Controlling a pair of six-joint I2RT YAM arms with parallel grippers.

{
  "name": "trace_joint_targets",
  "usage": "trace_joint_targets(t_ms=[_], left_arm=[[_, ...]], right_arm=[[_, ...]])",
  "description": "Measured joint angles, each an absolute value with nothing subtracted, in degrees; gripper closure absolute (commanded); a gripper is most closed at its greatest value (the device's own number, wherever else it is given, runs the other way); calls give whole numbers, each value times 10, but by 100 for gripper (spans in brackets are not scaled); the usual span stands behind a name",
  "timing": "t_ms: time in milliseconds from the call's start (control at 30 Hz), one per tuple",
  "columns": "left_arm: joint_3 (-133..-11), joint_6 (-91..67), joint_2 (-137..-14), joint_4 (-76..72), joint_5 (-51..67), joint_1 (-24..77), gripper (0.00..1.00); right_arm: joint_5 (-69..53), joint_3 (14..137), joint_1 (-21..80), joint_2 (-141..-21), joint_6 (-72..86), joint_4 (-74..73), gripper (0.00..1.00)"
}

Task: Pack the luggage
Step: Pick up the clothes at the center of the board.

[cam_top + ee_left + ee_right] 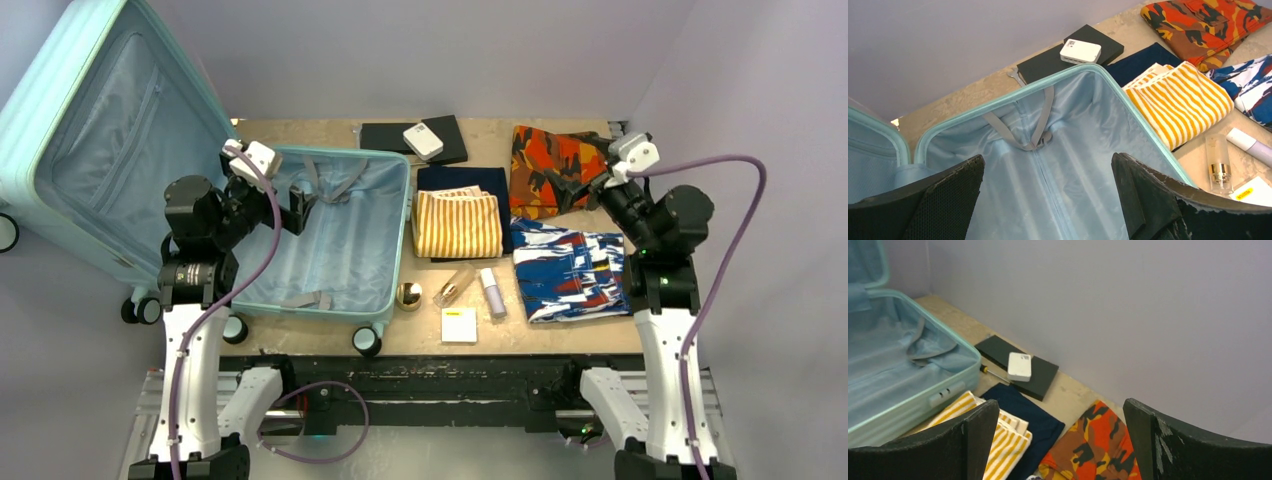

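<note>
Spread wide and holding nothing, the left fingers (948,200) hang over the open luggage (340,250), and the right fingers (1168,440), equally wide and bare, hang over the orange camouflage cloth (555,170) at the far right. The luggage takes up the left of the bench (440,340): its base shell lies flat with only limp grey straps (1040,125) inside, and its lid (100,130) stands tilted back to the left. Folded clothes and small bottles lie to its right. The ribbed shell looks stiff, smooth and probably slippery, and too broad for the fingers to span. It would likely be heavy for one arm, and its wheels (366,341) could let it roll when pushed. The thin mint rim (1128,105) of base or lid seems the best hold. The lining is soft and would only bunch.
</note>
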State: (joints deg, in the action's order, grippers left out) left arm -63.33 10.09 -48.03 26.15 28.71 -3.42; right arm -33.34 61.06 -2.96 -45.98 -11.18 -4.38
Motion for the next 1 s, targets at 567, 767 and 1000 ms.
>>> trace_joint_targets(t_ms=[567,767,1000], left_arm=[[-662,101,-586,260,270,17,1],[-741,100,-700,244,171,146,1],[-854,69,-863,219,107,202,1]], right_arm=[[-143,677,-19,-793,-45,-14,4],[-69,756,9,-947,-25,-19,12],[-18,903,55,-1127,4,-35,18]])
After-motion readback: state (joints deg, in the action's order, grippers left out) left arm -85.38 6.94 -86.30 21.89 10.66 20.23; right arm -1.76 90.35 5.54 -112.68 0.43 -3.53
